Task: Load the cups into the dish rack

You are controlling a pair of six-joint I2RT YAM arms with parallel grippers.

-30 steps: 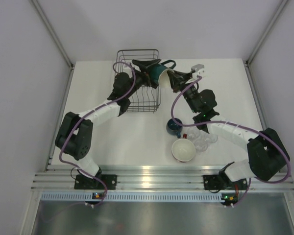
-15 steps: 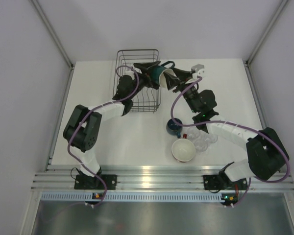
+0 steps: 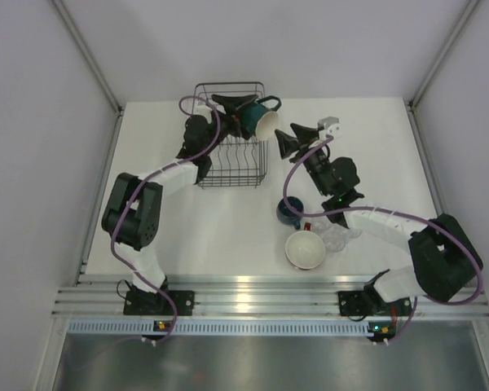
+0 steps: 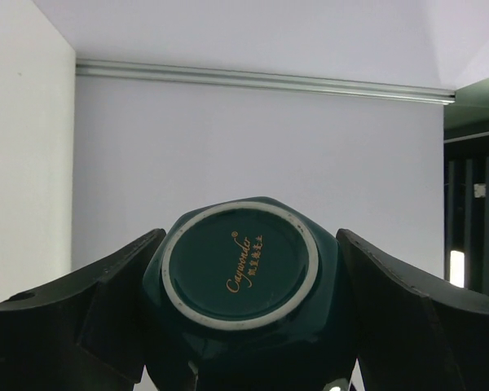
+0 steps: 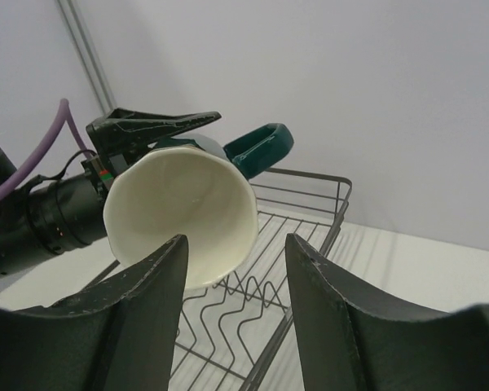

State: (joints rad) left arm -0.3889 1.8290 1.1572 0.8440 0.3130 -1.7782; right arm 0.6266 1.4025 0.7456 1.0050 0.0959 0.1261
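The left tool (image 4: 248,240) is clenched on the teal mug (image 4: 239,273), one finger pressed to each side of its body, so that the mug's round base with its pale ring and gold lettering faces the left wrist camera. The mug lies on its side in the air, its white mouth turned toward the right tool (image 3: 296,137) and its handle sticking out toward the far edge of the counter (image 3: 228,220). It hangs over the far right corner of the dish rack (image 3: 232,169), which stands at the counter's far edge, left of the middle. The right tool has its jaws spread and grips nothing; from above it is just beside the mug's mouth, with a small gap between them. Toward the near edge, right of the middle, stand the dark-blue cup (image 3: 290,212), the big white-inside cup (image 3: 305,249) just nearer than it, and the clear glasses (image 3: 338,235) clustered beside them under the right arm.
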